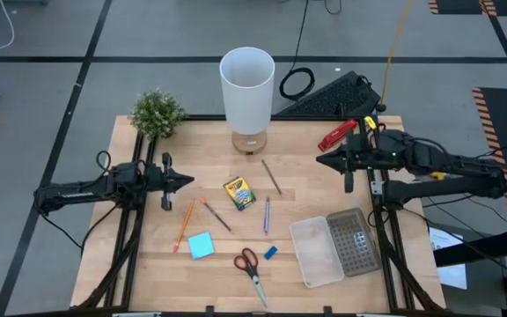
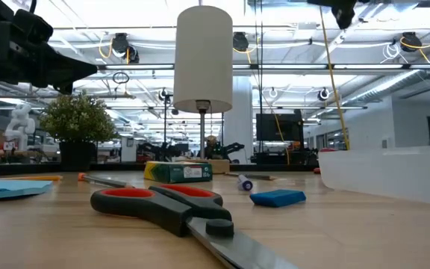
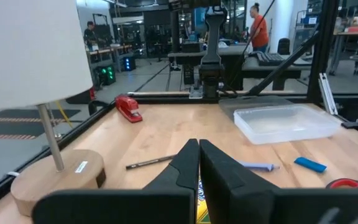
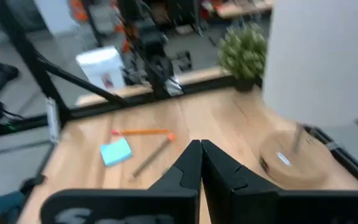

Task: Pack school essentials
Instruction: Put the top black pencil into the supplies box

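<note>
The school essentials lie loose on the wooden table. They are a yellow-green crayon box (image 1: pixel 238 193), a blue sticky-note pad (image 1: pixel 201 246), red-handled scissors (image 1: pixel 249 267), a small blue eraser (image 1: pixel 270 253), an orange pencil (image 1: pixel 184 225), a brown pencil (image 1: pixel 272 176) and a blue pen (image 1: pixel 267 214). An open clear case (image 1: pixel 334 249) lies flat at the near right. My left gripper (image 1: pixel 187 181) hovers shut over the table's left side, left of the crayon box. My right gripper (image 1: pixel 321 160) hovers shut over the far right, beyond the case. Neither holds anything.
A white-shaded lamp (image 1: pixel 247 88) on a round wooden base stands at the far middle. A small green plant (image 1: pixel 157 114) sits at the far left corner, and a red stapler-like tool (image 1: pixel 336 136) at the far right. The crayon box lies between the two grippers.
</note>
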Controlling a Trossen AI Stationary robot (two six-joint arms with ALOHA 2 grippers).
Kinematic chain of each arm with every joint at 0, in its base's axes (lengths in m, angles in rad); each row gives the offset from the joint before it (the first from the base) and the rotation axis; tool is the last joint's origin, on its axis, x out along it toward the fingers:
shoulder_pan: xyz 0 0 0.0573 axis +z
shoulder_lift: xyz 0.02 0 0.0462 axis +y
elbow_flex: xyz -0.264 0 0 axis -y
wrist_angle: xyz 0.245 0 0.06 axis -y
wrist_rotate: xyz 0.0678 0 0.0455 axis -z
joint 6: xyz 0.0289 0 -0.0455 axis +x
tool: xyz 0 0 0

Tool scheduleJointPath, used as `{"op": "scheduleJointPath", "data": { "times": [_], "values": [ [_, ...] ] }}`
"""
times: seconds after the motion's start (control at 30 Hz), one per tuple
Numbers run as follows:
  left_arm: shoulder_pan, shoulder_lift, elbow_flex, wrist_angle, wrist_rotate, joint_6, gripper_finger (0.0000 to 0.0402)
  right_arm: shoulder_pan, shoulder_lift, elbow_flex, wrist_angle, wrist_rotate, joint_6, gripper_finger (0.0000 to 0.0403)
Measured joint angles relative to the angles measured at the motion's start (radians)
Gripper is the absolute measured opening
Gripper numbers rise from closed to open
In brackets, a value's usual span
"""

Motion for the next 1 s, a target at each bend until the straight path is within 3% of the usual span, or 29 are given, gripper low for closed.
{"op": "scheduleJointPath", "data": {
  "times": [0.37, 0.87, 1.0],
  "values": [
    [0.0, 0.015, 0.048, -0.013, 0.023, -0.102, 0.0017, 0.0, 0.103, 0.038, -0.05, 0.003, 0.024, 0.0],
    [-0.071, 0.289, 0.509, -0.381, 0.045, -0.143, 0.0017, 0.005, 0.185, 0.038, -0.045, 0.005, 0.054, 0.0],
    [-0.097, 0.364, 0.613, -0.425, 0.044, -0.123, 0.0017, 0.046, 0.208, 0.038, -0.045, 0.082, 0.056, 0.0]
  ]
}}
